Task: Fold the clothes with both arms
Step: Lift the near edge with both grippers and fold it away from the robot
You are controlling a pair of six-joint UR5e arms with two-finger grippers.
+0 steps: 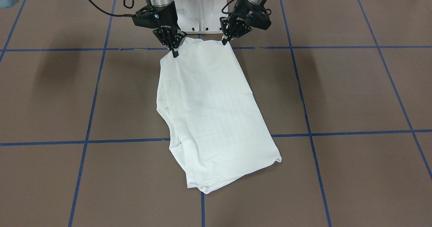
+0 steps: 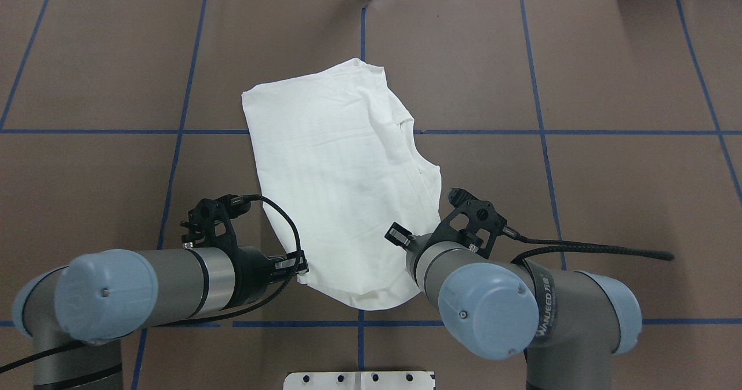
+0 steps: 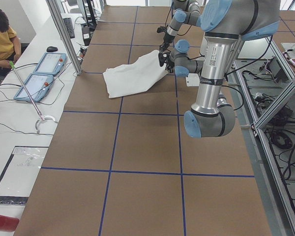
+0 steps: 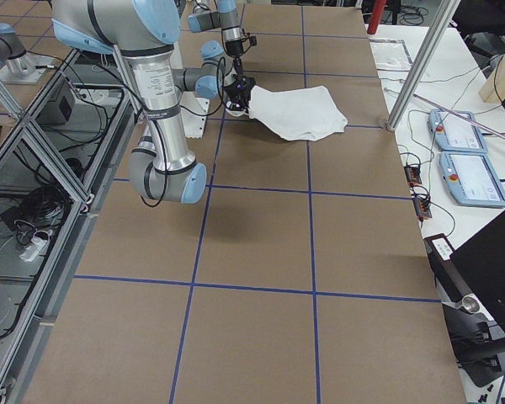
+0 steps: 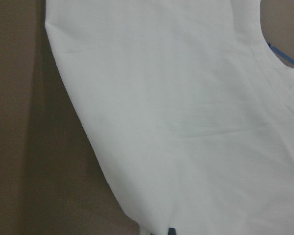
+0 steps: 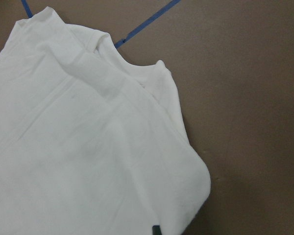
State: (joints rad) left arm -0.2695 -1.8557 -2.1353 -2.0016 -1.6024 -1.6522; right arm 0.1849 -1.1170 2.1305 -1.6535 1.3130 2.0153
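The white shirt (image 1: pixel 212 119) lay folded into a long slanted strip in the middle of the table (image 1: pixel 337 92). It crossed two of the blue tape lines (image 1: pixel 337 132), and the side that showed was plain white. Its far end rested flat, with layered hems showing along one edge. The end nearest the robot was lifted off the table.

The right pincer (image 1: pixel 174 51) was clenched on one corner of that raised edge. The left pincer (image 1: pixel 225 41) was clenched on the other corner, the two standing near each other with the shirt's edge stretched between them. Both wrist views showed white cloth and brown table, with a dark fingertip at the bottom margin.

The left arm (image 2: pixel 174 280) and the right arm (image 2: pixel 493 303) reached in from the robot's side. A black band on the right arm bore white lettering that appeared to read "WANJEED". The mark on the pincers was too small to read. A black cable (image 2: pixel 591 248) trailed from the right wrist over the table. The white pedestal (image 1: pixel 199 7) stood just behind the held edge.

Beyond the table, an aluminium post (image 3: pixel 64 34) rose at its rim. Past it two teach pendants (image 3: pixel 39 73) lay on a white bench, and a person (image 3: pixel 2 39) in a yellow top sat there.
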